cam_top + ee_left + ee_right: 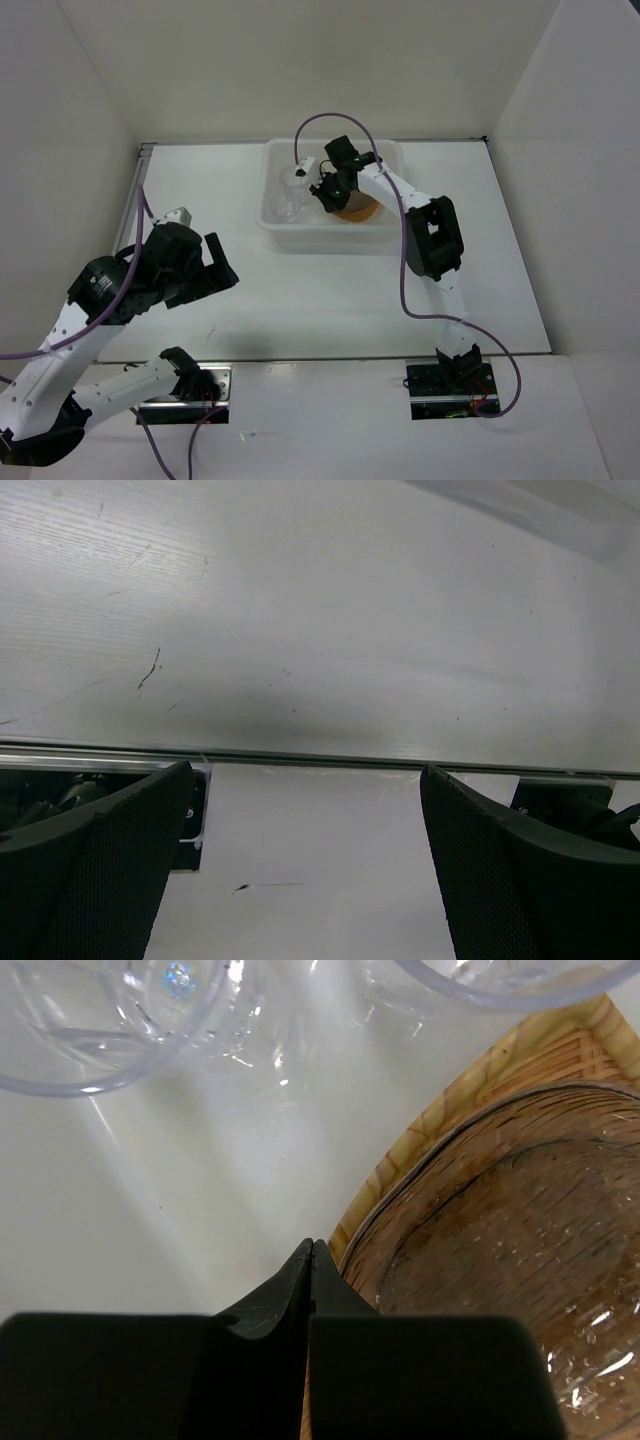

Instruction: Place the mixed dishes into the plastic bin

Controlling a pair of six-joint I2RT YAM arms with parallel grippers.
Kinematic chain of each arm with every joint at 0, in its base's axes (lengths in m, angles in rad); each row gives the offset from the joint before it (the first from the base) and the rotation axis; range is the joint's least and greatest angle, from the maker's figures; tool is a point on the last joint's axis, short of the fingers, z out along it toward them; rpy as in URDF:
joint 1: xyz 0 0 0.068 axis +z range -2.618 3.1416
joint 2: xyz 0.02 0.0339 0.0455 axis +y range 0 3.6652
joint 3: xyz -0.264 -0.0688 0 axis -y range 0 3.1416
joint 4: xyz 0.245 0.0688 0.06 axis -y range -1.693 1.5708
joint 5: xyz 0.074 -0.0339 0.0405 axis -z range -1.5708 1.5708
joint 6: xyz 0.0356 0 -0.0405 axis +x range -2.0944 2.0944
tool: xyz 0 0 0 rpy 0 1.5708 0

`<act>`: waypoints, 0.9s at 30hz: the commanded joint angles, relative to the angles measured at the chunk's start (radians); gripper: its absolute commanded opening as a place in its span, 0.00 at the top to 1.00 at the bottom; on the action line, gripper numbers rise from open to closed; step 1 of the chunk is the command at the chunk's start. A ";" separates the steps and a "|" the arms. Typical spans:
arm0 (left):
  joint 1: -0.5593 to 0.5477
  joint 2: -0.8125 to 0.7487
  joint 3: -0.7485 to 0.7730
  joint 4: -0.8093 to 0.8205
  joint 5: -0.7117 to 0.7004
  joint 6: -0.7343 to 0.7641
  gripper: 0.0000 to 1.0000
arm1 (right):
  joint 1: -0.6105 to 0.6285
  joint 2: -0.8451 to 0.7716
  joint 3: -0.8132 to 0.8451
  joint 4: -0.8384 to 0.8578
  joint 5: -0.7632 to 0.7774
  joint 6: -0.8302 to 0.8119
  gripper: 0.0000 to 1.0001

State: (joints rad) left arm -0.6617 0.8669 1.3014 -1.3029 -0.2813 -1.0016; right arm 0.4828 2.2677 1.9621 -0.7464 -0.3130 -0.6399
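The white plastic bin [272, 222] stands at the back middle of the table. Inside it lie two clear tumbler cups [296, 180] [283, 209] on the left and the orange woven tray [358, 210] on the right. In the right wrist view the smoky saucer [520, 1230] rests in the tray [470, 1085], with the cups [80, 1020] [500, 980] beyond. My right gripper [330, 190] [313, 1244] is inside the bin at the tray's left edge, shut, with nothing seen between the tips. My left gripper [222, 272] [305, 770] is open and empty over the near left of the table.
The bin floor [150, 1180] left of the tray is white plastic. White walls enclose the table on three sides. A metal strip [320, 758] runs along the table's near edge, with both arm bases [190, 385] [450, 380] below it.
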 commanded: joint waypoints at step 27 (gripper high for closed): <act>0.001 -0.048 -0.008 0.004 -0.005 -0.037 0.00 | -0.095 -0.097 0.116 0.032 -0.009 0.129 0.98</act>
State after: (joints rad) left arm -0.6617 0.8333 1.2671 -1.3045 -0.2703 -1.0256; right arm 0.4057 2.2951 2.0159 -0.7216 -0.2501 -0.5709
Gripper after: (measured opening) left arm 0.999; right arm 0.014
